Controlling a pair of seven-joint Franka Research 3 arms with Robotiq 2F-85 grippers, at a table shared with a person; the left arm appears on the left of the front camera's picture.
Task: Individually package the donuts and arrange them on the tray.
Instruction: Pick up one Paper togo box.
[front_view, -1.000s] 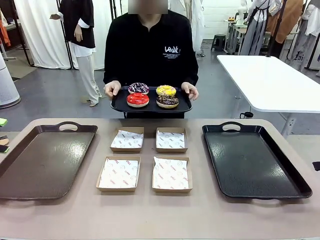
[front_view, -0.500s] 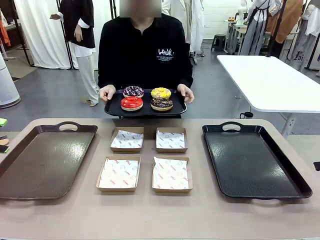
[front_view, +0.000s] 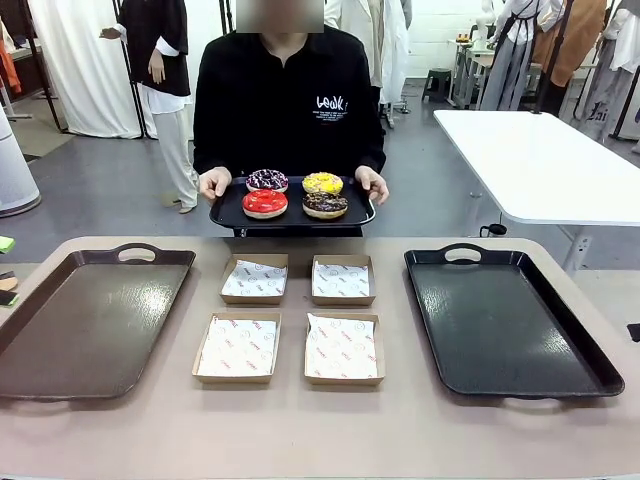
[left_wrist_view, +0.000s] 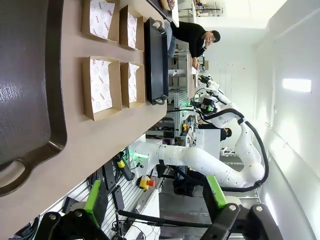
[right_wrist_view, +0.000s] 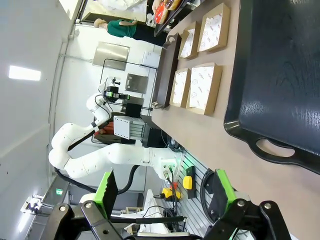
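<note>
Four donuts lie on a small black tray (front_view: 292, 217) that a person holds in both hands beyond the table's far edge: red (front_view: 264, 202), chocolate with sprinkles (front_view: 324, 205), yellow (front_view: 322, 182) and dark with pink-white sprinkles (front_view: 266, 180). A big brown tray (front_view: 90, 320) lies on the table's left and a big black tray (front_view: 500, 320) on its right. My left gripper (left_wrist_view: 155, 200) stands open off the table's near edge, holding nothing. My right gripper (right_wrist_view: 165, 192) is open too, near the black tray's (right_wrist_view: 280, 75) handle end.
Four paper-lined cardboard boxes sit in a two-by-two block mid-table: back left (front_view: 254, 279), back right (front_view: 342, 280), front left (front_view: 237, 348), front right (front_view: 343, 349). A white table (front_view: 540, 160) stands behind at the right. A strip of bare tabletop runs along the near edge.
The person has shifted the donut tray a little to the left. Neither gripper has moved, and both stay open.
</note>
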